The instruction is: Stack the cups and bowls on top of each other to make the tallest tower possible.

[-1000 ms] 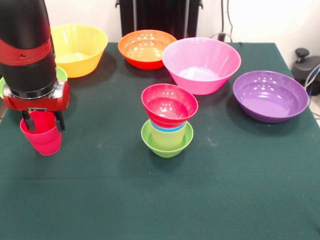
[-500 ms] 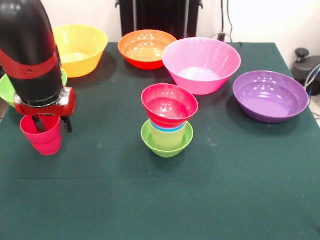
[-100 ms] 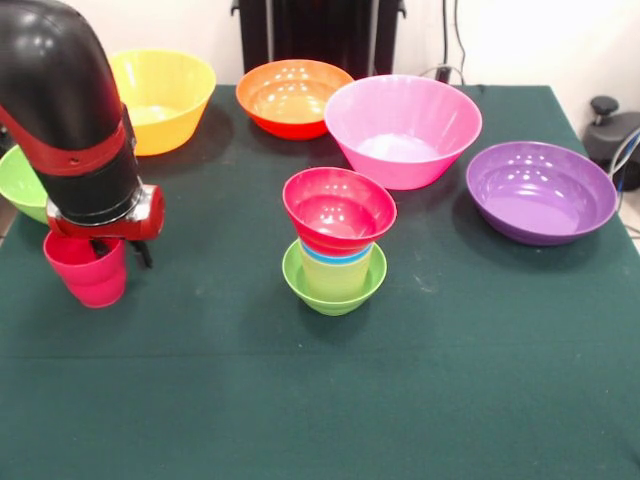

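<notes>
The red cup stands upright near the table's left edge. My gripper hangs right over it, at its right rim, and the arm hides the cup's top. At mid-table rises the tower: a small lime-green bowl at the base, a pale yellow cup in it, a blue cup showing only its rim, and a small red bowl on top. The gripper is well left of the tower.
Loose bowls ring the back of the table: large yellow, orange, large pink and wide purple at the right. A green bowl sits at the left edge, partly behind the arm.
The arm and gripper have shifted rightward over the red cup. The cup has edged slightly right and up in the picture. The tower and bowls are unchanged.
</notes>
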